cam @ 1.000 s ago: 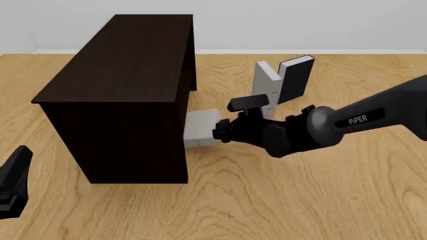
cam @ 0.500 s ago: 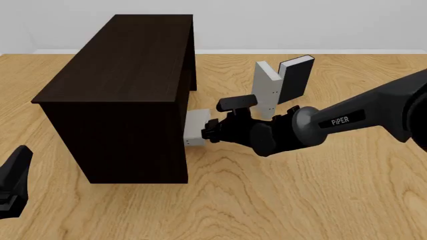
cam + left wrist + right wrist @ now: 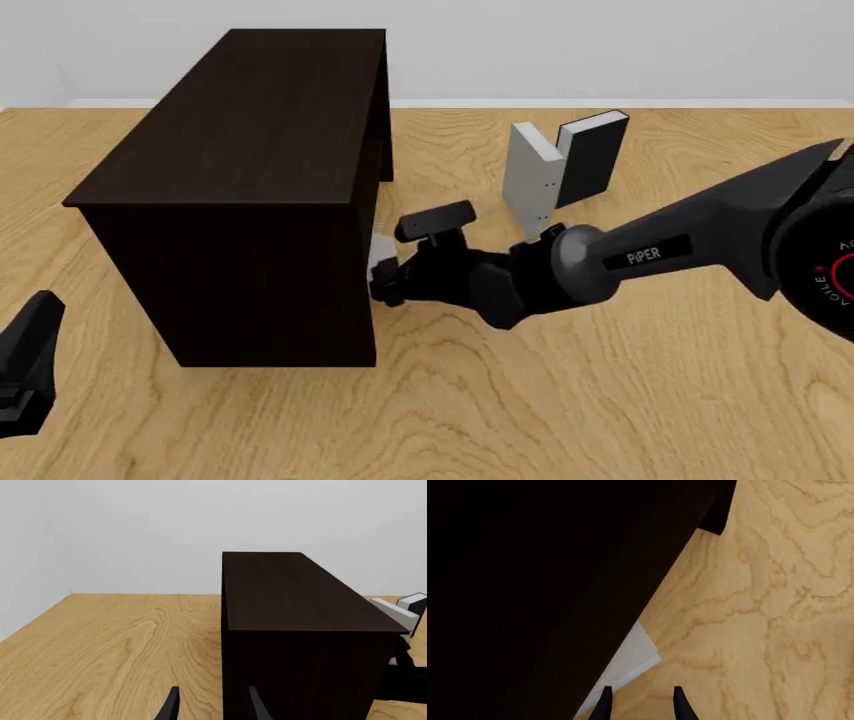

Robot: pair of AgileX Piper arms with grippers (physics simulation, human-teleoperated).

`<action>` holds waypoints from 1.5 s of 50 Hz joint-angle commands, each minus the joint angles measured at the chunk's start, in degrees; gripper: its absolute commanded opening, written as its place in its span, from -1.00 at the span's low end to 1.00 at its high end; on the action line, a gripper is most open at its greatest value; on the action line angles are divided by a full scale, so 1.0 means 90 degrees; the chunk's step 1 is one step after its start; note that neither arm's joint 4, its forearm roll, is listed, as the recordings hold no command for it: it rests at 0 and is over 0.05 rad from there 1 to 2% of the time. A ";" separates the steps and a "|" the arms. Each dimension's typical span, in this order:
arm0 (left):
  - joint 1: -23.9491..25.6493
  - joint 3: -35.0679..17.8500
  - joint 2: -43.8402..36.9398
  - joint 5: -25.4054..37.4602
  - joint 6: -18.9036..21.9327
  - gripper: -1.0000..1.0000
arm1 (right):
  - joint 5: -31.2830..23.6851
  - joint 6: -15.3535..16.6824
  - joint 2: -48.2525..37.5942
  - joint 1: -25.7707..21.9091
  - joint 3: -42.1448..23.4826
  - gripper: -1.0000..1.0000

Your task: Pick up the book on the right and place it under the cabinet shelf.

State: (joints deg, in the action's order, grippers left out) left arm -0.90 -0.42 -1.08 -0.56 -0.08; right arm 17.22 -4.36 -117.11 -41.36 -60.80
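Note:
The book (image 3: 382, 252) is light grey and lies mostly inside the side recess of the dark brown cabinet shelf (image 3: 240, 150); only a small end shows. My right gripper (image 3: 387, 278) is open at that end, right against the cabinet's side. In the right wrist view the book's corner (image 3: 634, 652) juts out from under the cabinet shelf (image 3: 527, 580), just beyond my right gripper (image 3: 640, 702). My left gripper (image 3: 212, 707) is open and holds nothing, near the table's front left, facing the cabinet shelf (image 3: 293, 595).
A second light-grey book (image 3: 531, 180) stands upright behind my right arm. A black-covered book (image 3: 591, 155) with white pages leans beside it. Bare wooden table (image 3: 601, 400) lies in front of the cabinet and to its right.
My right gripper has moved left toward the cabinet with the book. The book has slid deeper into the recess, so less of it shows. The left arm has not moved.

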 commanded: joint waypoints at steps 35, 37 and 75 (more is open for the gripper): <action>-0.0002 -0.0003 0.0010 0.0009 0.0000 1.00 | 0.0769 -0.0153 0.1442 0.0749 0.1593 1.00; 0.0000 -0.0003 0.0001 0.0006 0.0001 1.00 | 0.0791 -0.0135 0.1590 0.0771 0.1714 1.00; 0.0063 0.0019 -0.0034 -0.0050 0.0006 1.00 | 0.0491 0.0541 0.4830 0.1327 0.3461 1.00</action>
State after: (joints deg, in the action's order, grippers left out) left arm -0.38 -0.23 -1.40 -1.05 -0.02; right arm 22.99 -1.14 -80.76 -30.91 -32.92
